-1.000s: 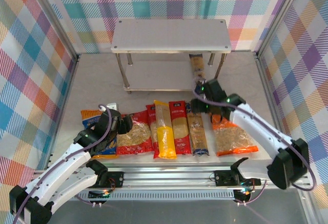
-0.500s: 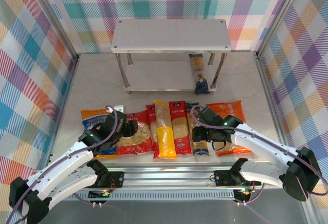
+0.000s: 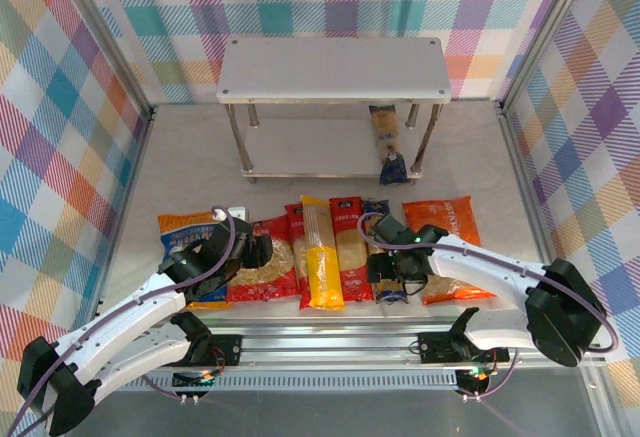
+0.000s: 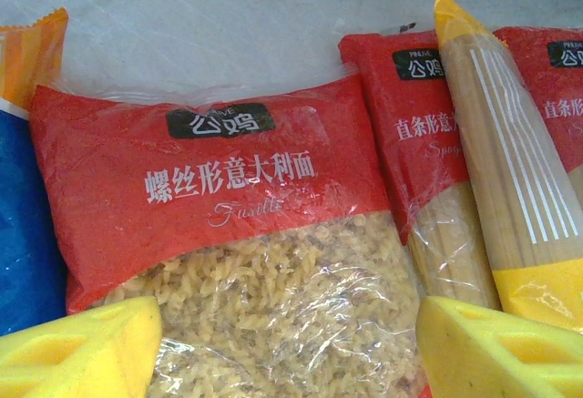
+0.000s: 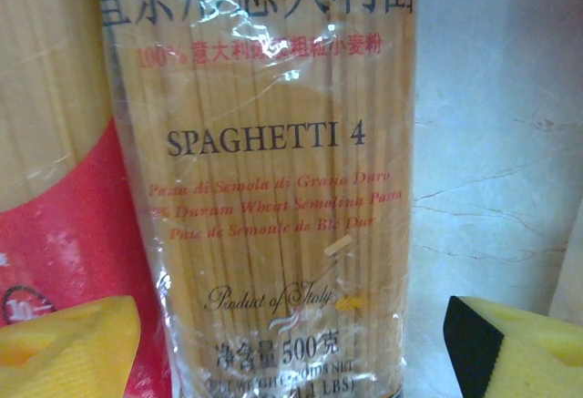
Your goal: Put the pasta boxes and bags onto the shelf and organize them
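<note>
Back from the shelf, your right gripper hangs spread open over the clear-fronted spaghetti pack; centre it before closing.

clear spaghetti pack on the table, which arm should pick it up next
Right. The right arm has its jaws open either side of the clear spaghetti pack, directly above it. The left arm hangs over the red fusilli bag, farther along the row.

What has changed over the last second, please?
The right tool moved away from the spaghetti pack already on the shelf's lower board and drew back near, now open over the clear-fronted pack in the row. The left tool barely moved; other packs stayed.
</note>
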